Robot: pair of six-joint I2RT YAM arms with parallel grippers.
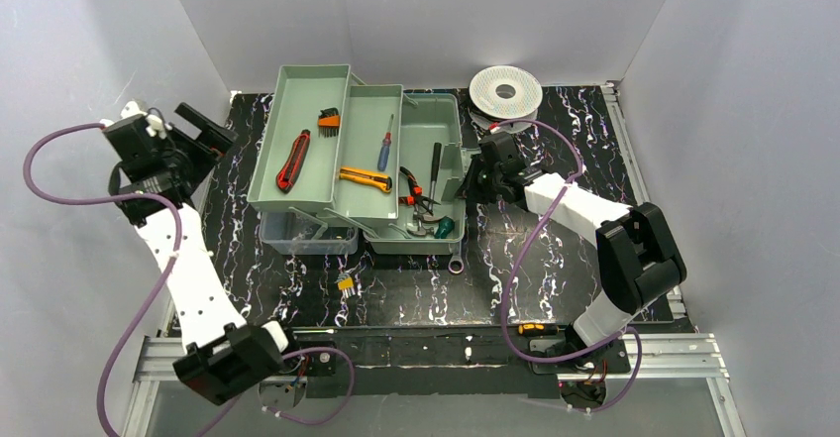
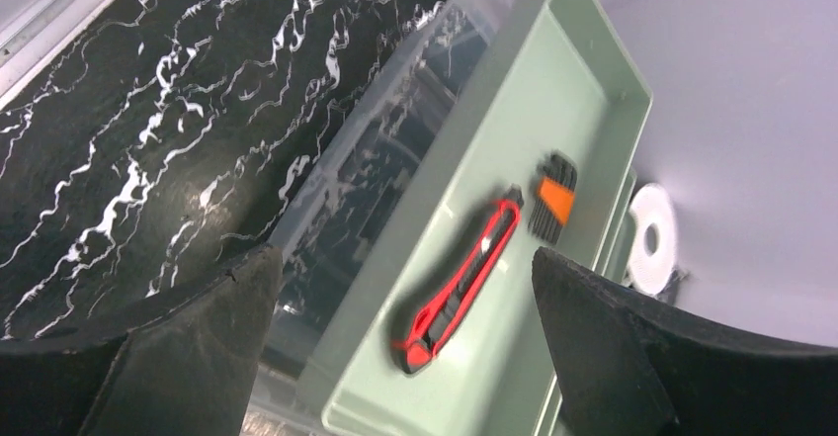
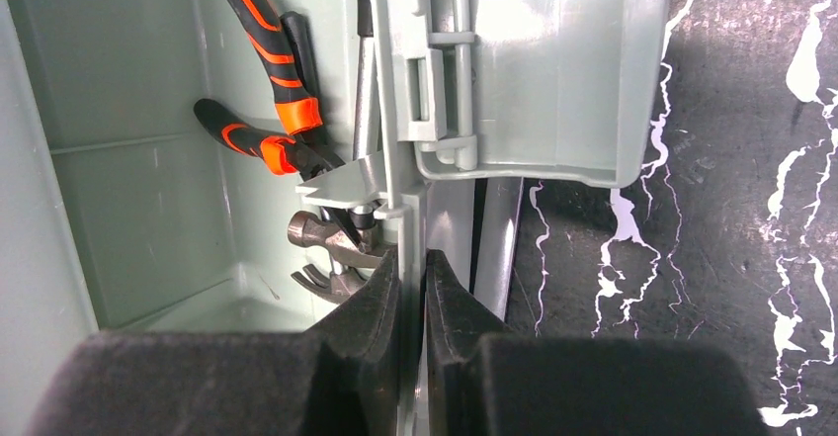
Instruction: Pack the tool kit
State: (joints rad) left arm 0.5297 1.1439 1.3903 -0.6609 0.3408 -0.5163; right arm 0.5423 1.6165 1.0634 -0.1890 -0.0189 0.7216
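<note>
Closest to the lens, your right claw (image 3: 412, 270) is pinched almost shut on the thin right-hand wall of the pale green toolbox (image 3: 128, 159), one pad inside and one outside. That grip reads as a way to steady or drag the box on the desk (image 1: 416, 298), not to lift a tool. Just past the pads, the hammer (image 3: 326, 243) and the orange-handled pliers (image 3: 259, 80) lie in the deep well, so they count as packed. The box sits at the back middle of the desk with its two trays (image 1: 307, 85) fanned out to the left, leaving their contents in plain sight. A red knife (image 1: 293, 160) and hex keys (image 1: 328, 118) lie in the far-left tray, a yellow knife (image 1: 365, 178) and a screwdriver (image 1: 385, 143) in the next. Your left claw (image 1: 203, 132) hangs spread wide and empty off the far-left tray's outer side, likely placed to push the trays closed. A wrench (image 1: 457, 262) and a small yellow piece (image 1: 345, 282) lie loose on the desk in front of the box, so the packing looks unfinished.
</note>
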